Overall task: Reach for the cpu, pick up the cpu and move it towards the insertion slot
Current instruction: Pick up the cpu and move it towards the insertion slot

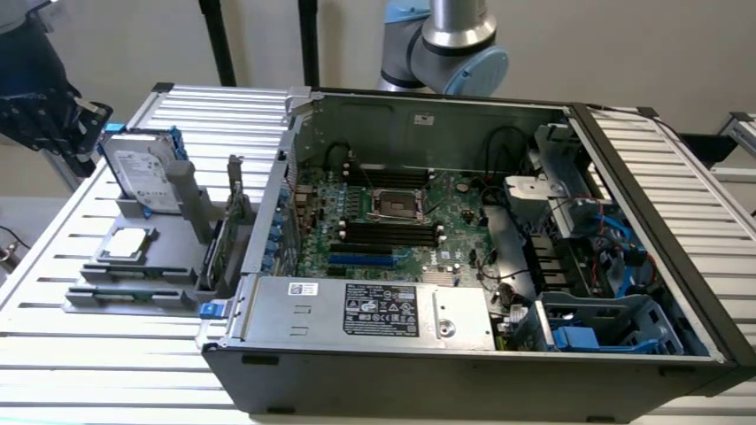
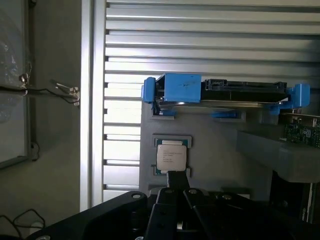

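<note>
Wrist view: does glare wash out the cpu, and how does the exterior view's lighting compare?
Wrist view: cpu evenly lit, its print lines visible; glare whitens the table slats beside its holder; the pincer is a dark silhouette. Exterior view: soft even light; the insertion slot sits shaded inside the case.

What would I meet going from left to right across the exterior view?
cpu → insertion slot → blue drive cage

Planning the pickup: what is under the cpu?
The cpu lies flat on the grey holder, between two raised lips. The holder's surface directly beneath the chip is covered.
</note>
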Controlling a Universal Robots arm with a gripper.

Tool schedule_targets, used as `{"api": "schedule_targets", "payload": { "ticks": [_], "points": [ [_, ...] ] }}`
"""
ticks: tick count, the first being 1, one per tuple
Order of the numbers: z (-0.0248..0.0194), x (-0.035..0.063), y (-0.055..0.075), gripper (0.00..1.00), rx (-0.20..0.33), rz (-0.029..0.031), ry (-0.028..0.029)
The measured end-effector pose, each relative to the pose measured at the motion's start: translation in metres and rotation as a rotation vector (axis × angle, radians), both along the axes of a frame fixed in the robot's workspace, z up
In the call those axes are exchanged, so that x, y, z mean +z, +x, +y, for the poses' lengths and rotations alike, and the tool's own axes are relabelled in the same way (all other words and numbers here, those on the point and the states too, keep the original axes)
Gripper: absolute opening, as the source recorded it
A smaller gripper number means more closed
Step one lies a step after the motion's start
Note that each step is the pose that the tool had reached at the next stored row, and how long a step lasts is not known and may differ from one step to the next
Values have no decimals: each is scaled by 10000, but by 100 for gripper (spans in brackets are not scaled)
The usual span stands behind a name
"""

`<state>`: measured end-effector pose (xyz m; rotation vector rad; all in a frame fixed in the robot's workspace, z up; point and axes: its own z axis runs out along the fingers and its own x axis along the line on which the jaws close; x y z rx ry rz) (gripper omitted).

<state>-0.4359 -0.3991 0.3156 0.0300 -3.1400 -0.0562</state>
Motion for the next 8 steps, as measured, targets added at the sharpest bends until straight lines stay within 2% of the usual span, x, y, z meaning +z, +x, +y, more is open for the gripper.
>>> {"api": "schedule_targets", "payload": {
  "ticks": [6,8],
  "points": [
    [0,0,0,12,0,0,0],
    [0,0,0,24,0,0,0]
  ]
}}
